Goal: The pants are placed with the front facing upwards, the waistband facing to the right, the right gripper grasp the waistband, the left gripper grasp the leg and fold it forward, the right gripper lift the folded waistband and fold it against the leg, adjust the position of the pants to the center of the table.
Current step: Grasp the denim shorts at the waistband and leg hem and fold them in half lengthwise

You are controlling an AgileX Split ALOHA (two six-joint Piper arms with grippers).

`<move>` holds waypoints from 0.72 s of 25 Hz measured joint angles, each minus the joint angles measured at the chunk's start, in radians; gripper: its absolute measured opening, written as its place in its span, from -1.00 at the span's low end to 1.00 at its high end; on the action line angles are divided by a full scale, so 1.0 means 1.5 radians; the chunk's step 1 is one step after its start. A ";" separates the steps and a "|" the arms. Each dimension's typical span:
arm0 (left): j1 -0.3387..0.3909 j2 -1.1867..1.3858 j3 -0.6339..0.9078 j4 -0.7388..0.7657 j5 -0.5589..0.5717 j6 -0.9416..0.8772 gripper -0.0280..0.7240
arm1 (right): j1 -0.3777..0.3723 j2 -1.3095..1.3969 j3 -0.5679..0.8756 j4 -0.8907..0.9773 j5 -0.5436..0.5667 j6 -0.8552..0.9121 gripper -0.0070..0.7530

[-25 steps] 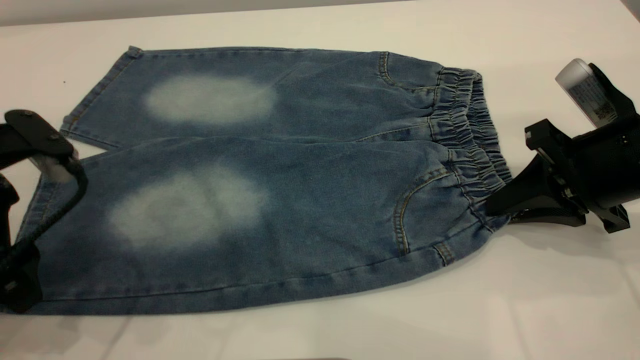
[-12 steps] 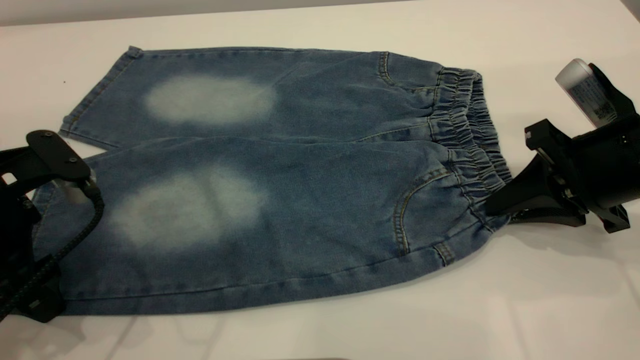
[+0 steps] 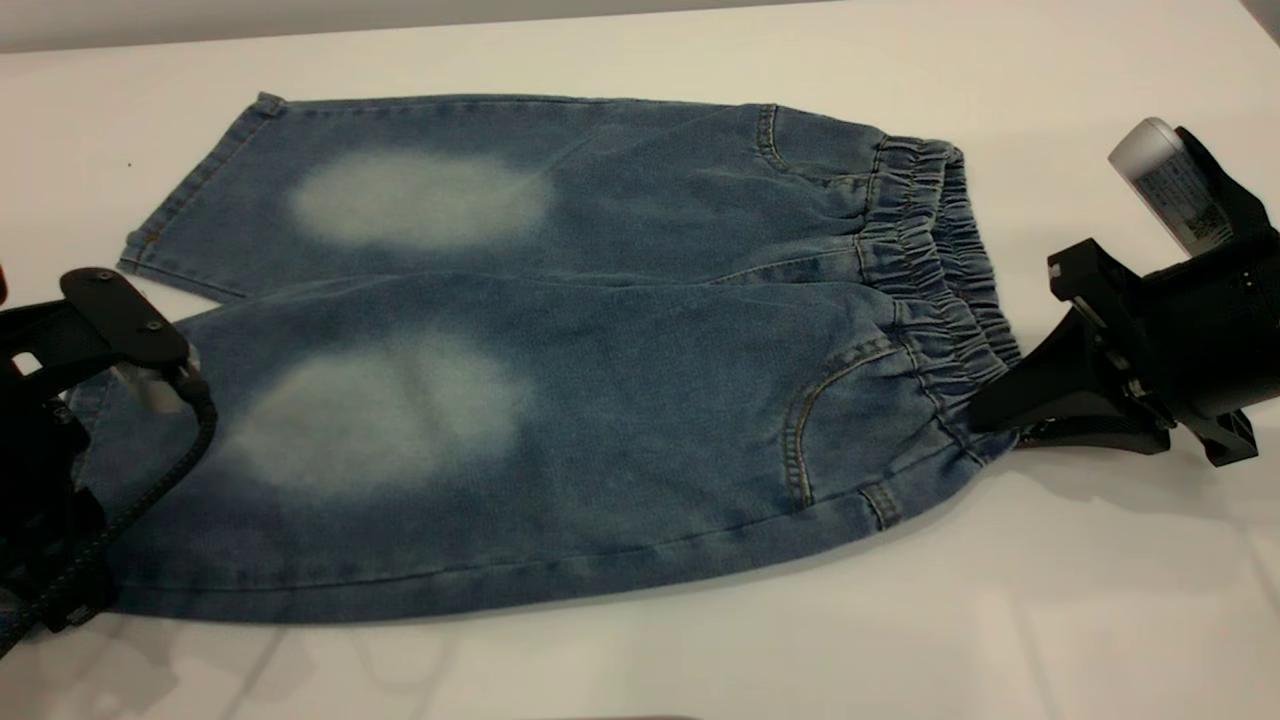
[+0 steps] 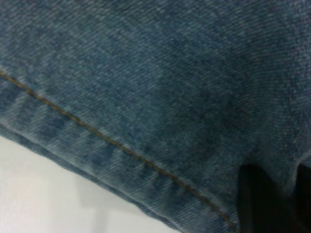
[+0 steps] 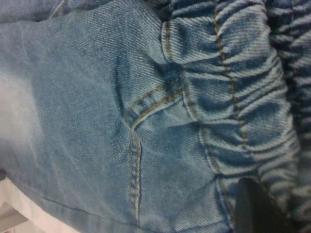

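Pants (image 3: 560, 360) lie flat, front up, on the tabletop (image 3: 1050, 620), legs toward the left arm, waistband (image 3: 940, 270) toward the right arm.

Right gripper (image 3: 985, 412) sits at the near corner of the waistband, jaws pinching the ruched denim there. The right wrist view shows a dark tip buried in the gathers, so the bite looks shallow and on the corner only.

Left gripper (image 3: 60, 480) is over the hem end of the near leg (image 3: 330, 420). The left wrist view shows hem stitching and a dark jaw tip against the cloth. Can't tell whether those jaws are spread or pinching anything.

Risks from here, as I read it:
- Left grabs only the top layer of the leg, or nothing. The fold forward then drags one layer and the leg bunches instead of turning over clean.
- Right's corner pinch slips off the elastic once the lift loads it. Gathers are thick and springy, and the grip is near the edge.
- Arms lift out of sync, so the denim goes taut between them and pulls out of the weaker grip.
- Only the near side is held at both ends. The far leg (image 3: 420, 190) could trail or skew, giving a crooked fold.
- Left arm's cable (image 3: 150, 480) lies across the leg and could snag the cloth on the lift.
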 joint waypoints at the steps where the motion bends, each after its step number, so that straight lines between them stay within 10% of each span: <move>1: 0.000 -0.001 0.000 0.001 0.000 -0.003 -0.70 | 0.000 0.000 0.000 0.000 0.001 0.000 -0.84; 18: 0.000 -0.315 0.007 0.003 0.113 -0.009 -0.84 | -0.054 -0.187 0.120 -0.071 0.031 0.066 -0.84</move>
